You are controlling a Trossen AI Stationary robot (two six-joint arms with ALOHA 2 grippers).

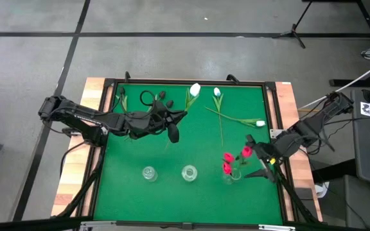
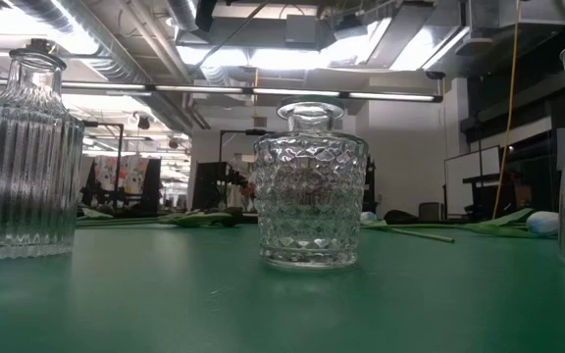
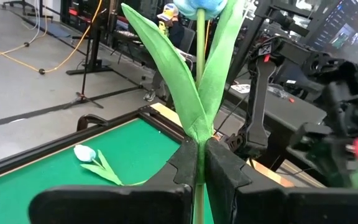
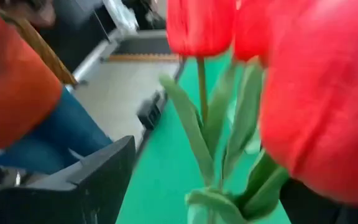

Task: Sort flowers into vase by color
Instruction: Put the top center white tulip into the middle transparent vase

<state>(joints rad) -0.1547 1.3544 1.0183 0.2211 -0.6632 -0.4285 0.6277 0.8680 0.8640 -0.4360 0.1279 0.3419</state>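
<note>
The floor [image 1: 172, 58] is grey concrete, crossed by dark lines that divide it into large panels. A black tripod stand [image 1: 295, 32] is positioned on the floor beyond the far right corner of the table. Cables [image 1: 358, 77] run over the floor off the table's right edge. In the low view, an open ceiling carries exposed ducts [image 2: 96, 29] and bright strip lights [image 2: 292, 59]. A white wall [image 2: 400, 157] stands behind, with a yellow cable [image 2: 510, 108] hanging down in front of it.
</note>
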